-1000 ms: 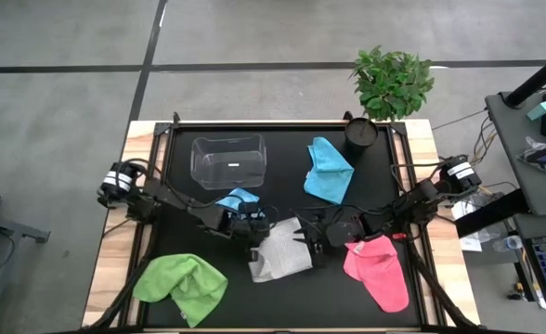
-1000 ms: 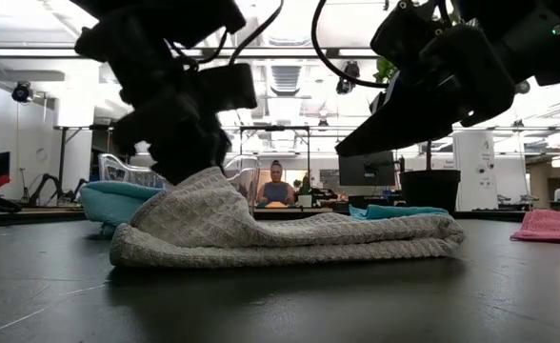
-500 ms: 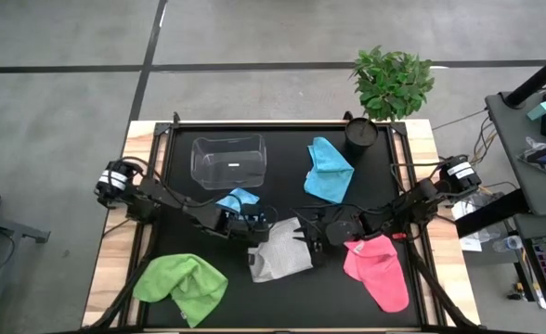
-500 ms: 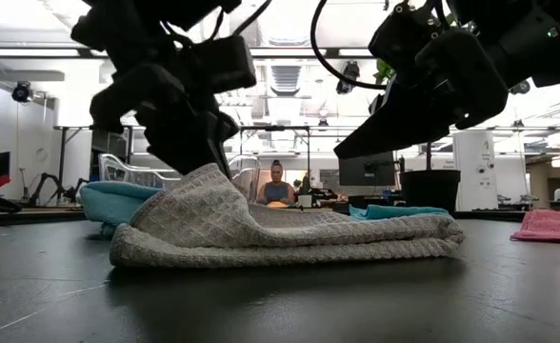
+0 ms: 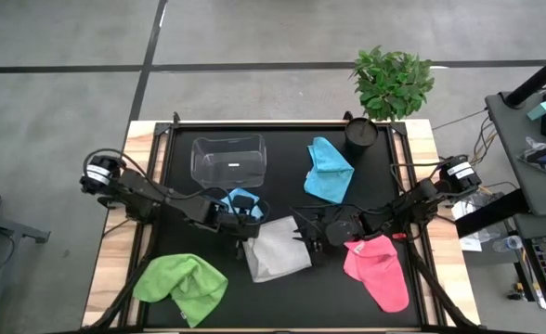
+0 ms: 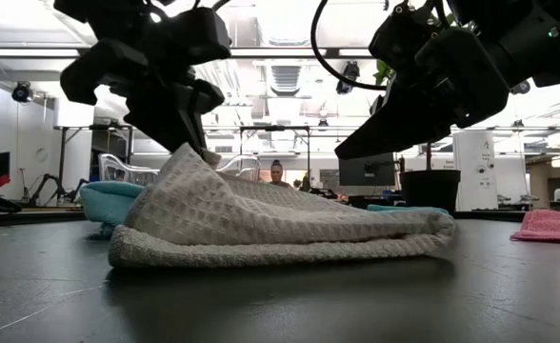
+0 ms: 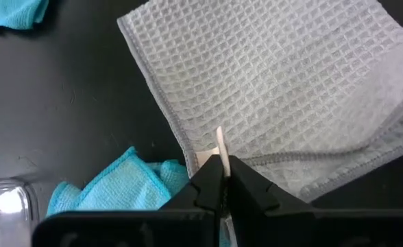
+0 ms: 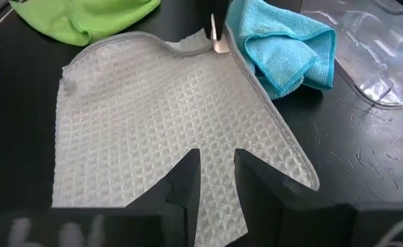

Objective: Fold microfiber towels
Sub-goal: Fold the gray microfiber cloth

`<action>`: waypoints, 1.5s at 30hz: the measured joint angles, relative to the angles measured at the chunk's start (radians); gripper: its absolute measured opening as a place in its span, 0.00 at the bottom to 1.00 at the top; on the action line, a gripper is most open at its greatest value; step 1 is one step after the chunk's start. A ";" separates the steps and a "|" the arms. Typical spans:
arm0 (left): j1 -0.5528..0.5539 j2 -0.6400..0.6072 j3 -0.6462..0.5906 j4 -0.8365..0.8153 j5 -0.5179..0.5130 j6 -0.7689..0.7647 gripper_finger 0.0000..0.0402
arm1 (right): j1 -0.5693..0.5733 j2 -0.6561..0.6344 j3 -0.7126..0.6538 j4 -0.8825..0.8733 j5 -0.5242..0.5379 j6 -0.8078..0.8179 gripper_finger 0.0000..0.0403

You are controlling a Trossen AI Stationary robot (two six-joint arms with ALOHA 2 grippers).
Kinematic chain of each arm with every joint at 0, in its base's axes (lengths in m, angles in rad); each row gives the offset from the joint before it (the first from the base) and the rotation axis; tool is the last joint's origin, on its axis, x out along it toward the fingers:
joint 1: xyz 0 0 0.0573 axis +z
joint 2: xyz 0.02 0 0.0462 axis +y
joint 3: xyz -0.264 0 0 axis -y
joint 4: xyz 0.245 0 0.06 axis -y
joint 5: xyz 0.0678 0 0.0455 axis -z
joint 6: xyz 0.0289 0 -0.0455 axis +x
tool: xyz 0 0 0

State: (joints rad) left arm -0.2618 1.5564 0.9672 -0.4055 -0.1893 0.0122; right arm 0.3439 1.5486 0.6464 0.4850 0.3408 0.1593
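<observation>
Grey-white towel (image 5: 278, 250) sits mid-desk, between the lime green towel (image 5: 182, 284) and the pink towel (image 5: 378, 269), with a small light blue towel (image 5: 240, 200) just beside its far-left corner. Left gripper (image 7: 218, 180) has its fingers clenched on that corner's hem, and the low view shows the corner pulled up into a peak. Right gripper (image 8: 217, 184) is above the opposite edge, fingers parted and empty, hovering without touching the towel. Judged step: still straightening the towel before the first fold. Next move calls for laying the lifted corner down flat without dragging the blue towel along, then letting go and going to the towel's near-left corner.
</observation>
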 joint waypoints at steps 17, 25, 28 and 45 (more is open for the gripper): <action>-0.005 0.001 0.018 -0.031 -0.012 -0.011 0.34 | 0.000 0.000 0.000 -0.006 -0.009 0.004 0.20; -0.112 -0.002 0.068 -0.022 0.070 -0.397 0.36 | 0.001 0.000 0.000 -0.009 -0.087 0.000 0.20; -0.197 0.000 0.061 -0.020 0.075 -0.567 0.36 | 0.000 0.000 0.000 -0.009 -0.086 -0.007 0.20; -0.309 0.268 0.097 0.182 -0.012 -0.786 0.36 | 0.000 0.000 0.000 -0.008 -0.086 -0.050 0.20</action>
State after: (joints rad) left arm -0.5713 1.8246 1.0642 -0.2234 -0.2011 -0.7735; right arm 0.3443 1.5486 0.6468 0.4774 0.2546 0.1089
